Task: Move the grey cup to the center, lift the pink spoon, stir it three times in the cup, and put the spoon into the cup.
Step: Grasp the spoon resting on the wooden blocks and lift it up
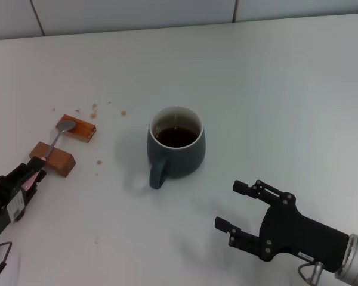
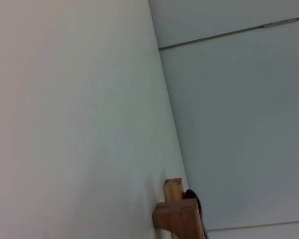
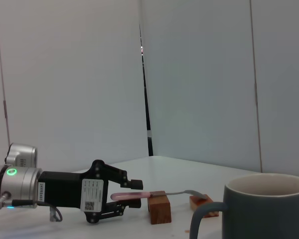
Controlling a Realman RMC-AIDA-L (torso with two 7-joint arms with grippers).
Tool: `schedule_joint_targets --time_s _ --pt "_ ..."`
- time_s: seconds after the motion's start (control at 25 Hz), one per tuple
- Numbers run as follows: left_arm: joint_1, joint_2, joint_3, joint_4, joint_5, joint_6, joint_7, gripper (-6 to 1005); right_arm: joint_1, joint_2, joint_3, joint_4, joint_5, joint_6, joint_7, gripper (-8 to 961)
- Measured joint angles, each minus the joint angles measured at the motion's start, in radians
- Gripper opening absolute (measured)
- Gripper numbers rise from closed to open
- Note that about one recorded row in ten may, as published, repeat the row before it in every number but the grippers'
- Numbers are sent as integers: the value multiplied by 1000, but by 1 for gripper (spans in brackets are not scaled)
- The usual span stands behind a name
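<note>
The grey cup stands mid-table with dark liquid inside and its handle turned toward me; it also fills the near corner of the right wrist view. The pink spoon lies across two wooden blocks at the left, silver bowl on the far block. Its pink handle pokes out past the near block, between the fingers of my left gripper, which stands open around it with gaps showing on both sides. My right gripper is open and holds nothing, low over the table in front and to the right of the cup.
Two brown wooden blocks carry the spoon; the left wrist view shows them from close by. Small brown crumbs are scattered on the white table behind the blocks. A pale wall rises behind the table.
</note>
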Motion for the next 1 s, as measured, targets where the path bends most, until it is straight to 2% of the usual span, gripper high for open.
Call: schedule_joint_targets --time_s 0.64,0.88,1.0 --pt "6 -1 -13 2 44 -6 18 306 -7 0 -2 -1 0 -20 0 754" --pt "15 -1 -33 -5 40 3 23 131 -13 -1 -11 -3 0 -24 0 754" --pt "12 -1 -31 -10 43 1 23 81 -15 -1 -15 -3 0 -25 0 754"
